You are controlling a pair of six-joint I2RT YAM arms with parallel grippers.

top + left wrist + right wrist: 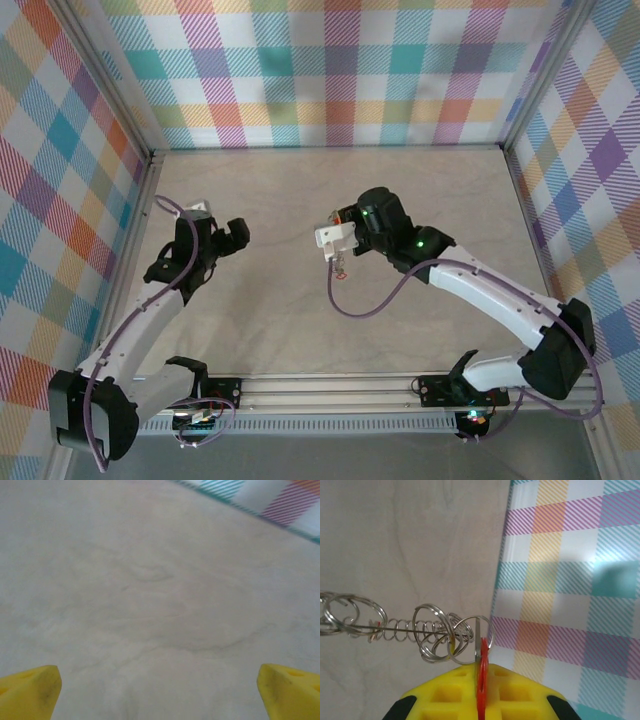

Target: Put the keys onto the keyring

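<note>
Keyring (432, 630): a cluster of silvery wire rings with a short coiled length. In the wrist view it is strung out to the left of the right gripper (481, 682). From above, the cluster hangs just near of that gripper, around mid-table.

Right gripper: yellow fingers together, clamped on a red key (482, 662) held edge-on. The nearest rings meet the key's top.

Left gripper (236, 234): at the left of the table (150, 580), well apart from the right one. Its fingers (30, 692) are spread wide with nothing between them and bare surface beneath.
</note>
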